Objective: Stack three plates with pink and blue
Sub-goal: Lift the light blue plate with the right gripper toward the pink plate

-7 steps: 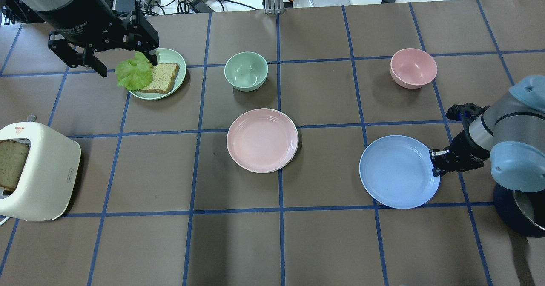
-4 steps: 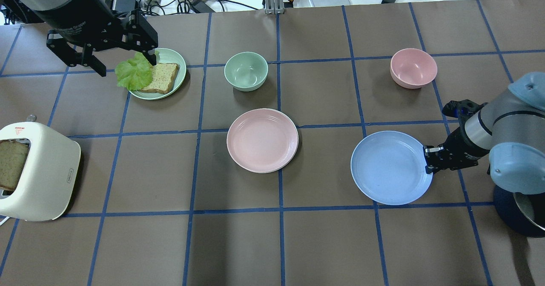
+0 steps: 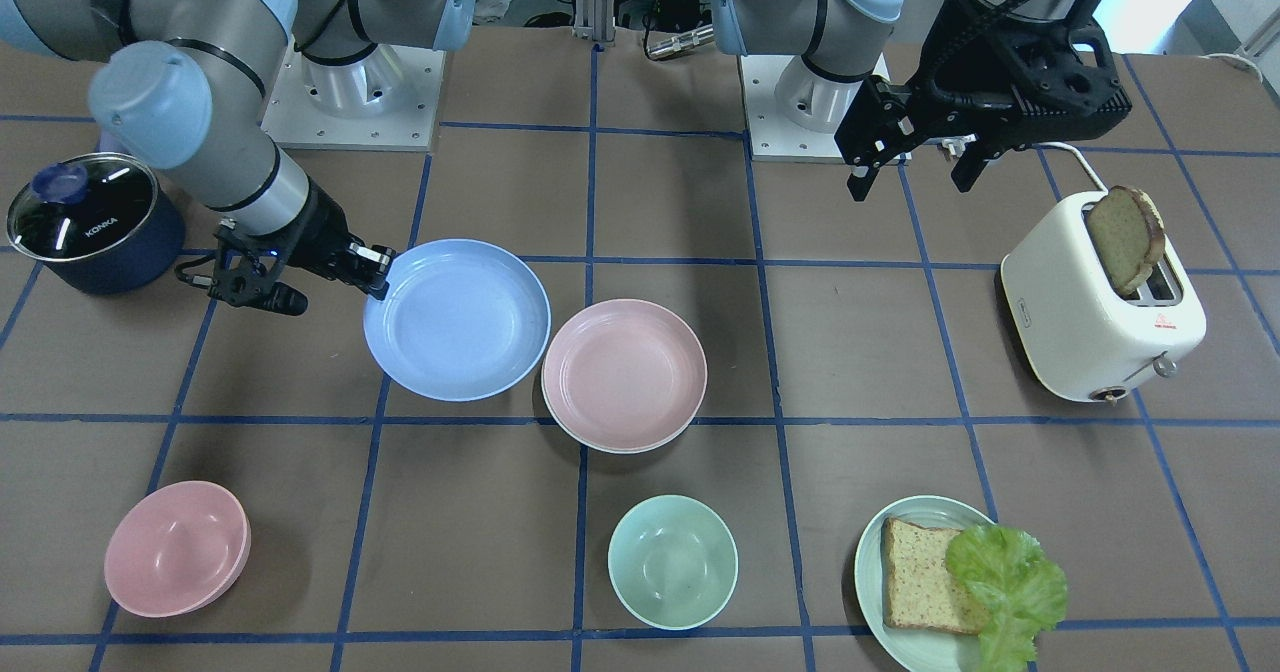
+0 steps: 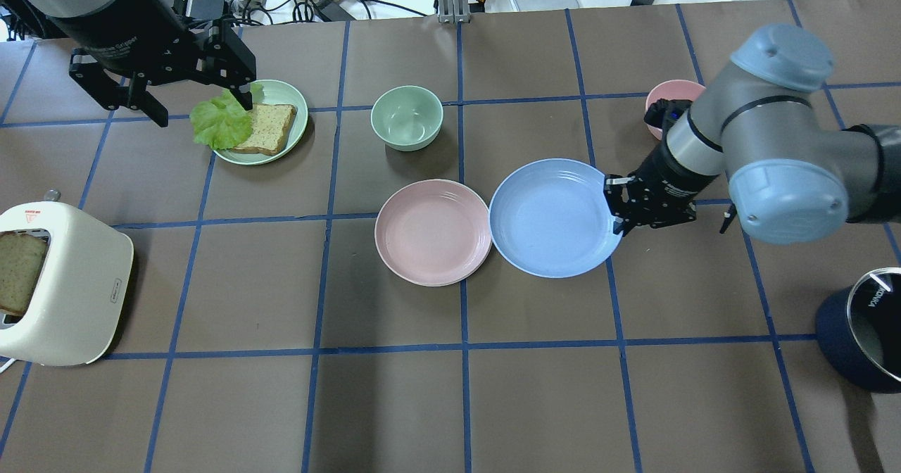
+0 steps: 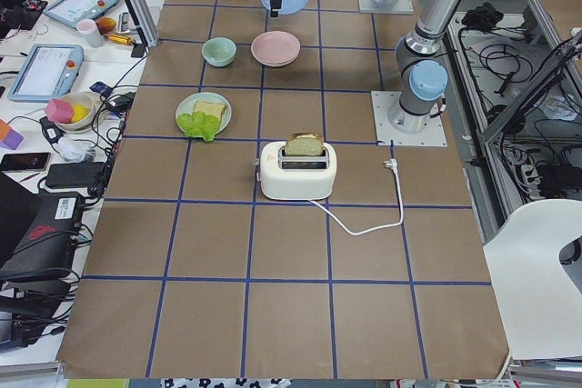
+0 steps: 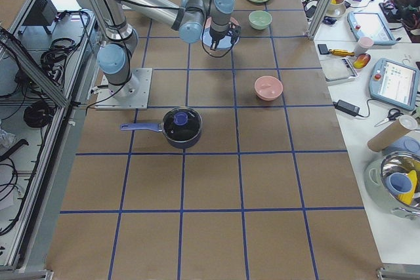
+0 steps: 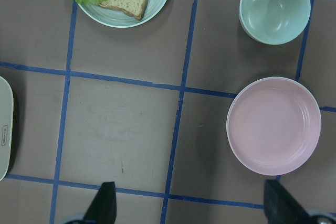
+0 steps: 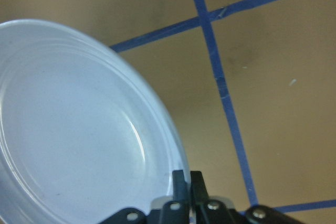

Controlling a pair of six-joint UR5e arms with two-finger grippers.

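My right gripper (image 4: 614, 207) is shut on the rim of the light blue plate (image 4: 552, 216) and holds it a little above the table. The plate's far edge reaches the right rim of the pale pink plate (image 4: 433, 232). The right wrist view shows the fingertips (image 8: 181, 182) pinching the blue plate's rim (image 8: 68, 129). The pink plate (image 3: 624, 372) lies at the table's middle. Only bare table (image 3: 620, 448) shows under it. My left gripper (image 4: 203, 107) hangs open and empty high over bare table between the toaster and the pink plate.
A mint plate (image 4: 285, 96) with bread and lettuce stands at the back left. A mint bowl (image 4: 407, 117) is behind the pink plate. A pink bowl (image 4: 662, 94) is partly behind my right arm. A toaster (image 4: 63, 283) stands left, a dark pot (image 4: 862, 339) right.
My right gripper has carried the blue plate left and away from the robot, up to the pink plate. The left gripper has stayed where it was.
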